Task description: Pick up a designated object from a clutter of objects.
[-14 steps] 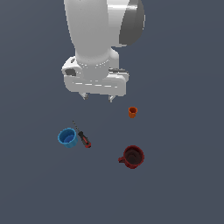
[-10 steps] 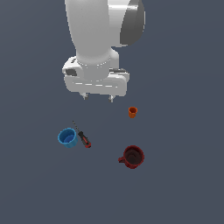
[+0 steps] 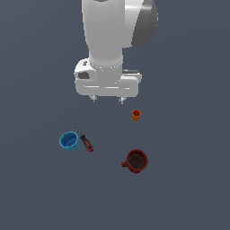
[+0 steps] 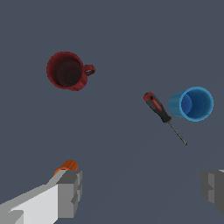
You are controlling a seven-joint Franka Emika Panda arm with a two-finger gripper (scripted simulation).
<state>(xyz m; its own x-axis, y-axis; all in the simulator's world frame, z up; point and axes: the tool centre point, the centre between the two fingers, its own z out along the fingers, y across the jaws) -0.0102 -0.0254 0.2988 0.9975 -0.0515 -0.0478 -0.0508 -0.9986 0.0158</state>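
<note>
The small orange cup (image 3: 136,115) stands upright on the dark floor, just to the exterior view's right of and below my gripper (image 3: 107,100). The gripper hangs above the floor, open, with nothing between its fingers. In the wrist view only part of the orange cup peeks out behind one grey finger (image 4: 70,192); the other finger (image 4: 213,188) sits far across the frame. The blue cup (image 3: 69,141), the red-and-black screwdriver (image 3: 85,141) and the dark red mug (image 3: 135,161) lie farther from the gripper.
The blue cup (image 4: 192,103) and screwdriver (image 4: 159,111) lie close together, nearly touching. The handled mug (image 4: 67,71) stands apart from them. The floor (image 3: 188,188) is plain dark grey with no visible edges.
The arm has shifted slightly toward the exterior view's right. The objects on the floor have not moved.
</note>
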